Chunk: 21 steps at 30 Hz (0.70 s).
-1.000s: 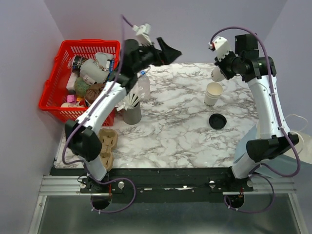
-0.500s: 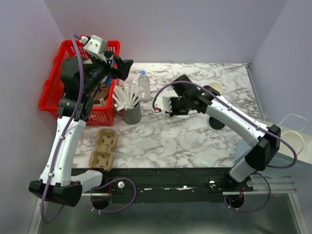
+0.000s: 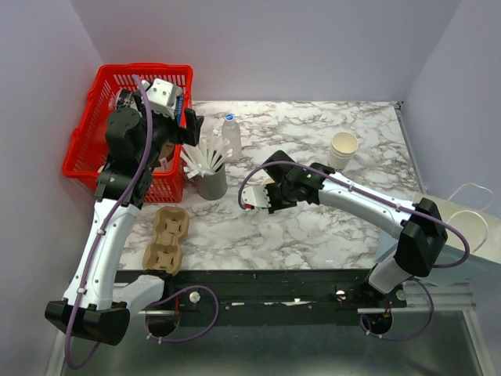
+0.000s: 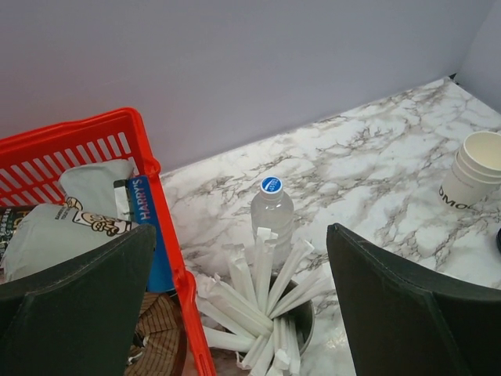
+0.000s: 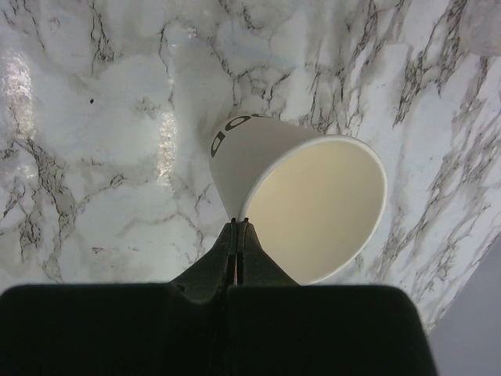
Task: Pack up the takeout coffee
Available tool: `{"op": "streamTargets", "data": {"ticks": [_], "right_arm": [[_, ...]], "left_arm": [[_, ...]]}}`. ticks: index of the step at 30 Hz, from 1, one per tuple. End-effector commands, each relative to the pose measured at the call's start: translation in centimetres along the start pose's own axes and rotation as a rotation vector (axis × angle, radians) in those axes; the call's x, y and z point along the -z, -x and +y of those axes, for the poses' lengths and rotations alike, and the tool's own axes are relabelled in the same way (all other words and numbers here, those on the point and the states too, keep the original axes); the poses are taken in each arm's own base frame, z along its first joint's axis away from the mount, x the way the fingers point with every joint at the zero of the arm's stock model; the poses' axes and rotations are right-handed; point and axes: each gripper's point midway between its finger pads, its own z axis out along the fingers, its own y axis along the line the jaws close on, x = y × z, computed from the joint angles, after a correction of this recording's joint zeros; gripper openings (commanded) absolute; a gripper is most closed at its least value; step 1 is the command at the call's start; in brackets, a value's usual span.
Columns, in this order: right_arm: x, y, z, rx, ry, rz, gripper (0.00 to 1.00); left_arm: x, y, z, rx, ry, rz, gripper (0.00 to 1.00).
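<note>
1. Right wrist view: my right gripper (image 5: 236, 233) is clenched on the rim of a cream paper cup (image 5: 290, 196), both fingertips pressed together with the thin wall pinched between them
2. The cup hangs tilted above the marble table (image 5: 94, 117), its open mouth turned towards the lens and black lettering showing near its base; I cannot tell whether it touches the surface
3. From the top camera I see the right arm stretched leftward across the table, its wrist near the middle, well apart from the stack of cups (image 3: 343, 149) standing upright towards the far right corner
4. My left gripper (image 4: 241, 243) is released, its jaws spread wide with nothing between them, raised over the seam where the red basket (image 3: 86, 145) meets the table
5. Framed by those open fingers in the left wrist view, the grey cup of straws (image 4: 266, 305) stands just beside the basket wall, with the water bottle (image 4: 272, 215) upright just behind it
6. The basket holds bags and packets, and a cardboard carrier (image 3: 166, 239) lies at the near left edge of the table, beside the left arm
</note>
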Motion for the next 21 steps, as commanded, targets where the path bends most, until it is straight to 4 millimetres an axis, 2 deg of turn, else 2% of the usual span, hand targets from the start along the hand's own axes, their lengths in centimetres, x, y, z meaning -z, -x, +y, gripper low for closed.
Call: {"op": "streamTargets", "data": {"ticks": [1, 5, 6, 7, 9, 10, 13, 17, 18, 19, 20, 21], "right_arm": [[-0.3, -0.9, 0.2, -0.003, -0.047, 0.019, 0.01], [-0.7, -1.2, 1.0, -0.024, -0.035, 0.015, 0.01], [-0.6, -1.2, 1.0, -0.033, -0.036, 0.016, 0.04], [-0.4, -1.2, 0.9, -0.035, -0.042, 0.016, 0.14], [0.1, -1.3, 1.0, -0.040, -0.045, 0.023, 0.26], [0.5, -1.3, 0.8, -0.044, -0.056, 0.023, 0.34], [2.5, -0.8, 0.3, -0.072, -0.098, -0.011, 0.42], [5.7, -1.2, -0.9, -0.203, -0.164, -0.051, 0.45], [6.2, -2.7, -1.3, -0.304, -0.172, -0.042, 0.45], [6.4, -3.2, -1.2, -0.358, -0.148, -0.062, 0.44], [6.4, -4.6, -0.4, -0.415, -0.105, -0.036, 0.43], [6.5, -7.1, -0.4, -0.507, -0.100, -0.001, 0.42]], "left_arm": [[0.2, 0.0, 0.8, -0.011, 0.039, -0.006, 0.99], [-0.2, -0.1, 0.7, 0.003, 0.028, -0.005, 0.99], [-0.3, 0.0, 0.7, 0.004, 0.028, -0.007, 0.99], [-0.4, 0.0, 0.7, 0.003, 0.025, -0.007, 0.99], [-0.4, 0.1, 0.7, 0.003, 0.024, -0.011, 0.99], [-0.5, 0.1, 0.7, 0.002, 0.022, -0.010, 0.99], [-0.5, 0.3, 0.8, 0.001, 0.019, -0.016, 0.99], [-0.6, 0.9, 0.9, -0.003, 0.012, -0.030, 0.99], [-0.7, 0.9, 0.9, -0.003, 0.009, -0.030, 0.99], [-0.7, 1.1, 0.7, -0.004, -0.007, -0.034, 0.99], [-0.8, 1.3, 0.5, -0.005, -0.021, -0.037, 0.99], [-0.8, 1.5, 0.1, 0.023, -0.040, -0.039, 0.99]]}}
